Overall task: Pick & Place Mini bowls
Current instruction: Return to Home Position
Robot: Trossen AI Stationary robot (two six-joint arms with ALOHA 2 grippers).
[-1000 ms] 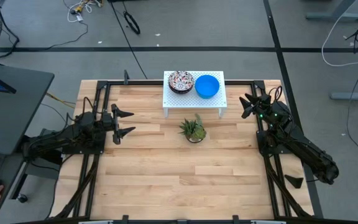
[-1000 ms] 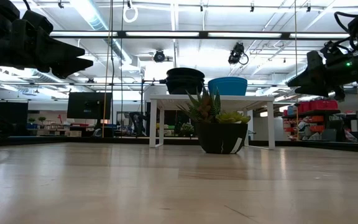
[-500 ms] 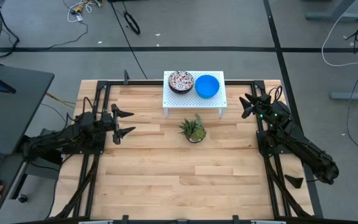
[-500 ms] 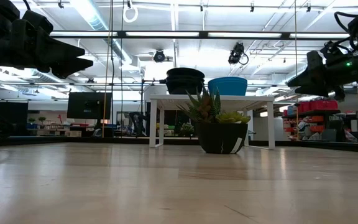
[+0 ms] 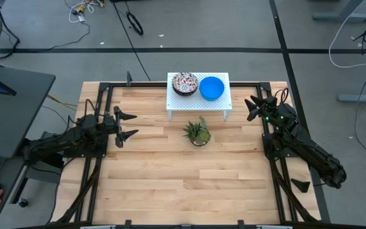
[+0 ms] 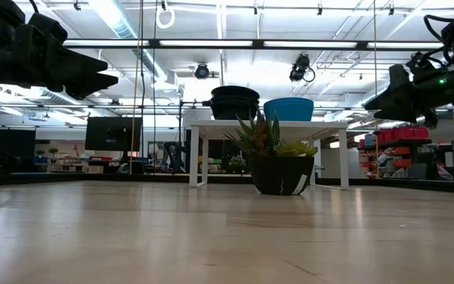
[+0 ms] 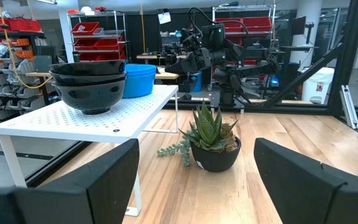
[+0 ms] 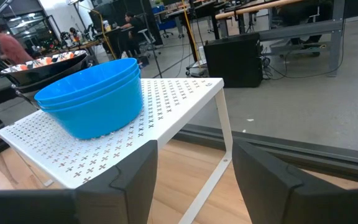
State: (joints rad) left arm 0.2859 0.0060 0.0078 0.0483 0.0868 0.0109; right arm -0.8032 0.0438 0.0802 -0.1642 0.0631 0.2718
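Bowls sit in two stacks on the white perforated shelf (image 5: 198, 97) at the far edge of your table (image 5: 170, 172): the patterned stack (image 5: 185, 83) on the left, the blue stack (image 5: 211, 88) touching it on the right. Compared with the frames from a second ago, nothing has moved; both stacks, the shelf and both arms sit exactly where they were.

Going left to right, your left gripper (image 5: 127, 126) hangs above the left side of the table, its fingers spread apart and holding nothing, aimed toward the middle. In its wrist view you see the dark undersides of the patterned bowls (image 7: 89, 86) with the blue bowls (image 7: 138, 79) behind them.

Just in front of the shelf, the small potted plant (image 5: 197, 133) stands on the wood, apart from the shelf's legs.

Your right gripper (image 5: 253, 107) waits at the table's right edge, level with the shelf, fingers also parted and empty. Its wrist view looks at the blue stack (image 8: 93, 102) from close by, with the shelf top (image 8: 166, 106) below it.
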